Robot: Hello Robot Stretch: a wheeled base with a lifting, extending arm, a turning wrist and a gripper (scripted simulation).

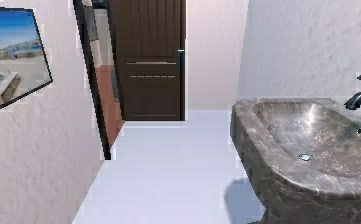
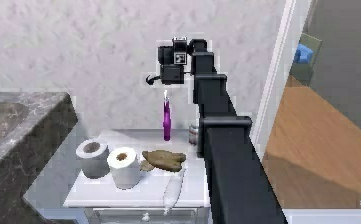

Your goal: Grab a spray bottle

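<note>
Can't tell whether fingers (image 2: 152, 79) hold purple bottle (image 2: 167, 118) just under them; could topple onto tabletop (image 2: 96, 190) rolls (image 2: 122, 162) if arm (image 2: 223, 130) swings with grip off-centre.

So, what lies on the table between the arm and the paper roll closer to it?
In the arm side view, a flat brown lump lies between that paper roll and the arm. The purple bottle is behind the lump, farther back.
</note>
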